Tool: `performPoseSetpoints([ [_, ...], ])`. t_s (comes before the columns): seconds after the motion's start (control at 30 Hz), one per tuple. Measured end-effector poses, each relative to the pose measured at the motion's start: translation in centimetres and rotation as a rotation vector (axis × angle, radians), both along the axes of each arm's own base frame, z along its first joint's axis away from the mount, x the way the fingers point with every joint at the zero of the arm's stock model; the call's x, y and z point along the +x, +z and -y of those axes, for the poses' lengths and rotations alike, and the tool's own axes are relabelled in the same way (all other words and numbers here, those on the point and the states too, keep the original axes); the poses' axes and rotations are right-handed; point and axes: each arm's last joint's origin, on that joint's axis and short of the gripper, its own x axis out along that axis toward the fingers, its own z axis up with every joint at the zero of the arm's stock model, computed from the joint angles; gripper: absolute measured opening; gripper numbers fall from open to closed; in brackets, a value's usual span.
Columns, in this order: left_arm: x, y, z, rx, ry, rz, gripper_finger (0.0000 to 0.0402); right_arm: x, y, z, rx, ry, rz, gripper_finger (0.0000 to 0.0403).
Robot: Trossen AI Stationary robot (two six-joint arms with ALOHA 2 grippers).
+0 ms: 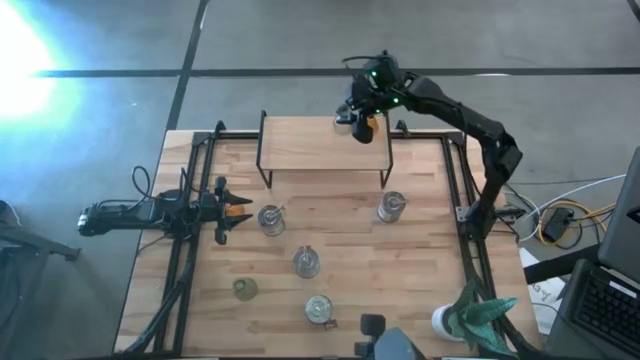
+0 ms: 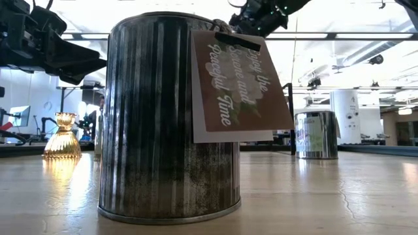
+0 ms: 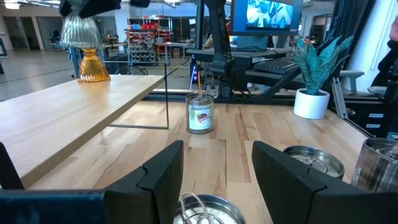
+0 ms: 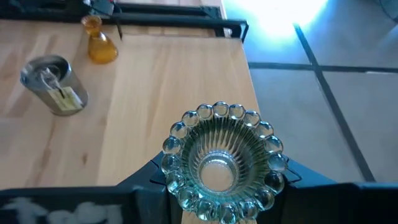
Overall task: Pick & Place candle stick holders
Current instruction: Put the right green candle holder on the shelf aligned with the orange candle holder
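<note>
We take the clear glass holder [image 4: 219,160] in the right pincer [image 4: 219,186] to be light, stiff and brittle, with a ribbed bowl and a beaded rim; glass this smooth is slippery, so the safest hold looks to be low across the body under the beads, where the fingers [image 4: 144,180] can seat against the ribs. That is where the right pincer has it now: clenched partway around the holder, one finger on each side, the bowl sitting between them and facing up. From above, this pincer [image 1: 358,118] hangs over the far edge of the raised shelf [image 1: 310,145], with an amber holder [image 4: 99,43] standing on the shelf just beside it. A drop onto the wood could chip it, we judge, so the release should come only once the base rests flat. The left pincer [image 1: 232,210] waits low over the worktop [image 1: 340,270], its fingers [image 3: 163,174] parted and gripping nothing, with a silvery tin [image 3: 205,211] just ahead of and below them and another tin [image 3: 200,114] farther ahead.
</note>
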Motion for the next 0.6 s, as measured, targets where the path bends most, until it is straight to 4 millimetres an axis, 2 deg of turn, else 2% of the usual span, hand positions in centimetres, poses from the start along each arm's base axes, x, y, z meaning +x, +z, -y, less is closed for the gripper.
performPoseSetpoints([
  [0.27,0.0,0.0,0.0,0.0,0.0,0.0,0.0195,1.2,-1.6,1.8,0.004,-0.001,-0.027,0.0121],
  [0.4,0.0,0.0,0.0,0.0,0.0,0.0,0.0195,1.5,-1.6,2.8,0.0,-0.005,-0.015,0.0121],
  [0.6,0.0,0.0,0.0,0.0,0.0,0.0,0.0195,2.3,-2.9,4.1,0.063,0.005,-0.039,0.0121],
])
